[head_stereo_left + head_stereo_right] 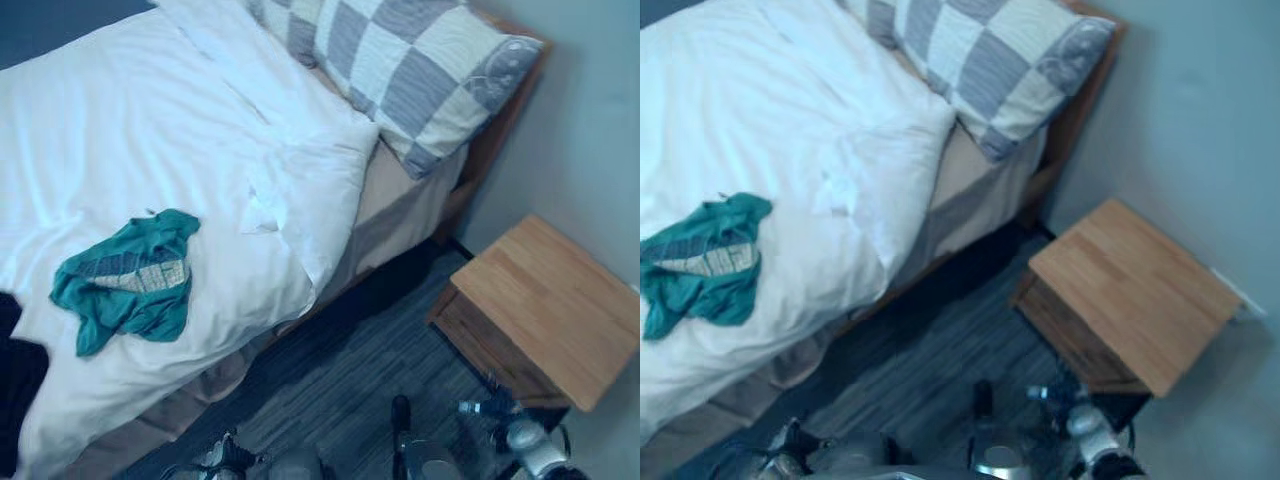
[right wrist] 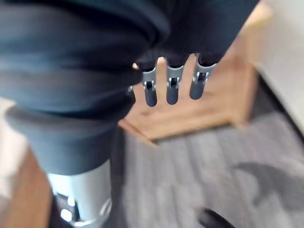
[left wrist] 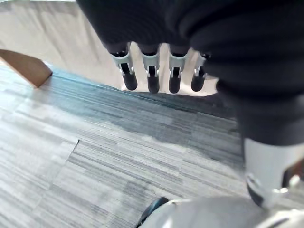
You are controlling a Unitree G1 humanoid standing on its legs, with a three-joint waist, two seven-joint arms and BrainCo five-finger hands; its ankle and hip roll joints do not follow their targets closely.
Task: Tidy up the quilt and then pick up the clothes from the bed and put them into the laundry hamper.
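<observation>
**Left eye view: teal garment on quilt, both hands empty, moving and low**

Left eye view shows a white quilt (image 1: 150, 130) spread over the bed, rumpled and folded near its edge beside the pillow. A crumpled teal garment with a pale checked patch (image 1: 128, 280) lies on the quilt near the bed's near edge, touched by neither hand. A dark item (image 1: 18, 375) at the frame's left edge is cut off; cannot tell what it is. A grey-and-cream checked pillow (image 1: 400, 70) sits at the head of the bed, its far end cut off. A light wooden bedside table (image 1: 545, 305) stands on the grey striped carpet (image 1: 350, 370), apart from the bed frame.

Left wrist view: left hand (image 3: 152, 71) hangs over the carpet, fingers straight and relaxed, holding nothing; thumb hidden. A brown wooden corner (image 3: 23, 66) pokes in, mostly cut off.

Right wrist view: right hand (image 2: 173, 80) hangs near the wooden table, fingers straight, empty; thumb hidden behind the cover.
</observation>
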